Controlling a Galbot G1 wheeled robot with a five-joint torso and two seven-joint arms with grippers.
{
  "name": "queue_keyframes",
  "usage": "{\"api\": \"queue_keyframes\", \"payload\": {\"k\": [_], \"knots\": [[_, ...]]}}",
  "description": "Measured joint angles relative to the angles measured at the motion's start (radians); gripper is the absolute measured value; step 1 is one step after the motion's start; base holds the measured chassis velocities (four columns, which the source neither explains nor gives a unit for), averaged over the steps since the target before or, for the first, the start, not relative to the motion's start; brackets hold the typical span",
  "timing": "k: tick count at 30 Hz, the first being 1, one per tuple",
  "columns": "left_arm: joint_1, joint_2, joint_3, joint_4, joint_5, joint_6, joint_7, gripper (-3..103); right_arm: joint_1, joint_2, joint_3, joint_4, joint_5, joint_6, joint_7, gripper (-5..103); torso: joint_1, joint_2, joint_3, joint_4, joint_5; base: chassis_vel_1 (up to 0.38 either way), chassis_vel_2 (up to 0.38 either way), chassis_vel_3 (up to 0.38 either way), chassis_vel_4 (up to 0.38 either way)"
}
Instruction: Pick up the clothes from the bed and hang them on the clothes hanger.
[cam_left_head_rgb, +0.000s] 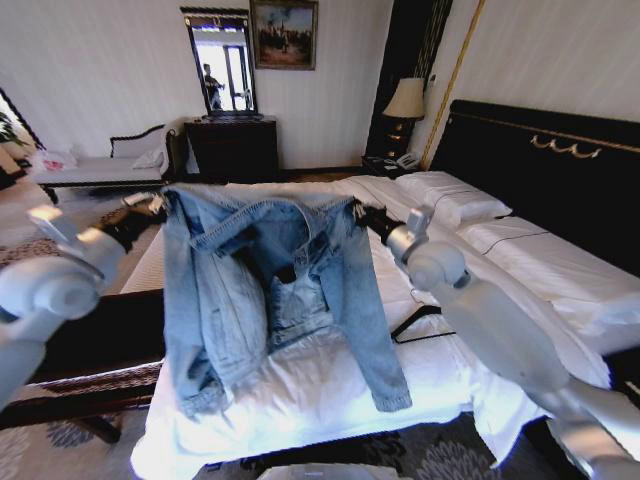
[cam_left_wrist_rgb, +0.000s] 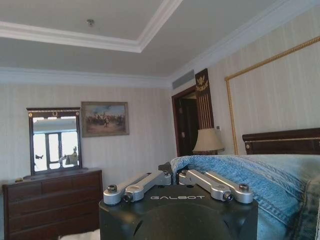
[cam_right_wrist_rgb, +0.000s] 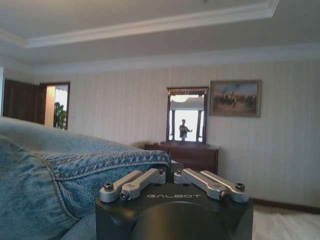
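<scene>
Below the raised arms stretches one wide bed (cam_left_head_rgb: 520, 255) with white sheets, two white pillows (cam_left_head_rgb: 445, 195) and a tall black headboard (cam_left_head_rgb: 560, 170). Above it hangs one light-blue denim jacket (cam_left_head_rgb: 275, 290), spread open by its shoulders, both sleeves dangling, hem near the sheet. One thin black hanger (cam_left_head_rgb: 418, 322) lies on the sheet just beside the jacket's sleeve. Two grippers hold the jacket: the left gripper (cam_left_wrist_rgb: 173, 176) is clamped on one shoulder edge, the right gripper (cam_right_wrist_rgb: 170, 172) on the other.
</scene>
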Motion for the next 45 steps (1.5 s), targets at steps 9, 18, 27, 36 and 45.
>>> {"api": "queue_keyframes", "payload": {"k": [9,18,27,36,45], "knots": [[-0.161,0.125,0.057,0.082,-0.106,0.004,0.009,2,0.234,0.023,-0.068,-0.106,0.055,-0.001,0.001,2,0.0,0.0,0.0,-0.0004,0.0,0.0,0.0,0.0,0.0],[-0.192,0.21,0.034,0.089,-0.175,-0.002,0.016,2,0.377,0.048,-0.139,-0.184,0.09,0.001,0.005,2,0.0,0.0,0.0,0.0001,-0.0001,0.0,0.0,0.0,0.0],[-0.025,0.167,-0.097,-0.124,-0.183,0.022,-0.094,2,0.219,-0.065,0.002,0.007,0.213,-0.032,0.033,2,0.0,0.0,0.0,0.0011,0.0002,0.0,0.0,0.0,0.0],[0.28,0.084,-0.608,-0.422,-0.561,0.3,-0.304,2,-0.119,-0.435,0.507,0.429,0.72,-0.117,0.149,2,-0.001,0.001,-0.001,-0.0021,0.0015,0.0,0.0,0.0,0.0],[0.591,0.102,-1.334,-0.384,-1.063,0.6,-0.48,2,-0.099,-0.646,0.877,0.528,1.427,-0.332,0.474,2,0.0,0.0,0.0,-0.0002,-0.0007,0.0,0.0,0.0,0.0]]}}
